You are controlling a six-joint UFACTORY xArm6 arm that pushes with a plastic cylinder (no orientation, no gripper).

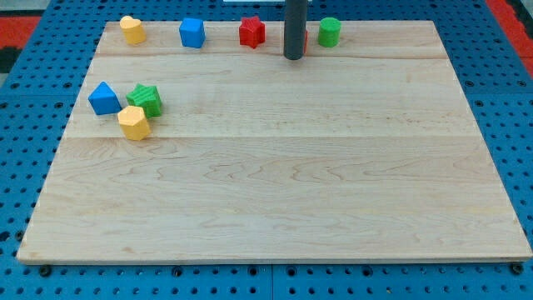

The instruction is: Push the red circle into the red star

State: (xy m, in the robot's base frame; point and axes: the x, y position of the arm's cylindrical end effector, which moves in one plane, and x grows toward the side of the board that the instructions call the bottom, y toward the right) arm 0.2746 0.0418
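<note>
Blue triangle [103, 98], green star [146, 99] and yellow hexagon [133, 122] cluster together.

Single view only, so there was no second camera to share any part of the scene. Camera sat in front of the wooden board [275, 192], above it, and looked down at a slant toward the far edge. Board's near edge ran along the view's bottom, far edge near the view's top, sides narrowing upward. Mid range: almost the whole board fit, with blue pegboard [508, 100] showing round it on all sides. Rod entered from the view's top, upper part cut off by the frame, my tip [293, 58] down near the far edge.
</note>
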